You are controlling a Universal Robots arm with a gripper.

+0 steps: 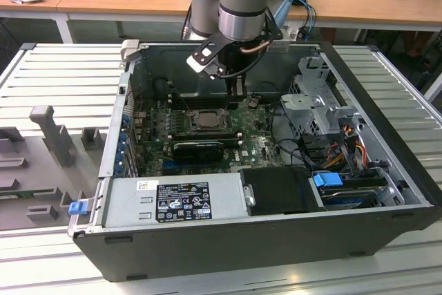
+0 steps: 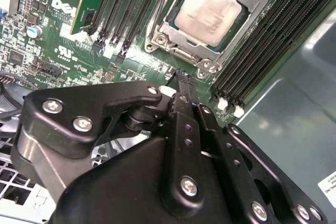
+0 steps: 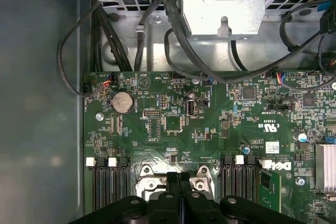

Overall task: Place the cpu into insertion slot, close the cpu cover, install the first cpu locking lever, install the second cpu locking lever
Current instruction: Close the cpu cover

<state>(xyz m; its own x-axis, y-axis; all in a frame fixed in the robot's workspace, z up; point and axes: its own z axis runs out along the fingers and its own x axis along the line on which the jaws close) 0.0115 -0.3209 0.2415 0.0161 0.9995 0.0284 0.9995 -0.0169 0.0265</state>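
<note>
Gripper (image 2: 181,80) hangs just above the motherboard (image 3: 173,129) inside the open computer case (image 1: 276,233), fingers pressed together on nothing, tip beside the corner of the insertion slot (image 2: 181,55) rather than over its middle; probably set there to work at the socket's edge hardware, not to carry a part. The cpu (image 2: 210,11) lies flat in the slot, silver face up, with the cpu cover (image 2: 237,34) apparently folded down around it between the memory slots (image 2: 262,40). Whether either locking lever is latched cannot be told.
</note>
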